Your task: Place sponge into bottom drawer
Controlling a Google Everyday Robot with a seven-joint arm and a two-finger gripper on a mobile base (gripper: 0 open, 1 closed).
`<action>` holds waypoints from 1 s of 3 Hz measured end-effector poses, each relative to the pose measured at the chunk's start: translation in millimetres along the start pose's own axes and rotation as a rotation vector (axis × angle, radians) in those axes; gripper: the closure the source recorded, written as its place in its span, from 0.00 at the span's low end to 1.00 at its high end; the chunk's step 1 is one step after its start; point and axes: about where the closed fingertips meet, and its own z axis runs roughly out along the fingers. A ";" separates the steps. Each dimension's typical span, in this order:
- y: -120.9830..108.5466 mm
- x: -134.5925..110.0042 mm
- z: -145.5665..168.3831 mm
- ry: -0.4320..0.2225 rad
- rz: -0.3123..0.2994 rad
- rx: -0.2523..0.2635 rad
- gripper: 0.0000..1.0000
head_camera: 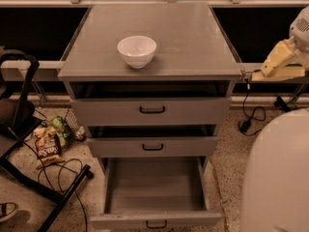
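The grey cabinet's bottom drawer (120, 221) is pulled out, and its inside looks bare. The two shallower drawers above it are nearly shut. My gripper (279, 62), pale yellow, hangs off the cabinet's right side at tabletop height, about level with the top's front right corner. The sponge does not show as a separate thing in the camera view; I cannot tell whether it is in the gripper.
A white bowl (137, 50) stands on the cabinet top (193, 37). My white arm body (277, 173) fills the lower right. A black stand (29, 129), snack bags (47, 144) and cables lie on the floor at the left; a cable (248, 115) hangs at the right.
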 end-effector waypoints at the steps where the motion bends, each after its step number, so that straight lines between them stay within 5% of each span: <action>1: -11.9 -0.5 73.4 -0.027 0.054 -0.139 1.00; 2: -17.7 30.9 165.4 0.017 0.133 -0.295 1.00; 3: -18.1 76.5 218.6 0.010 0.182 -0.434 1.00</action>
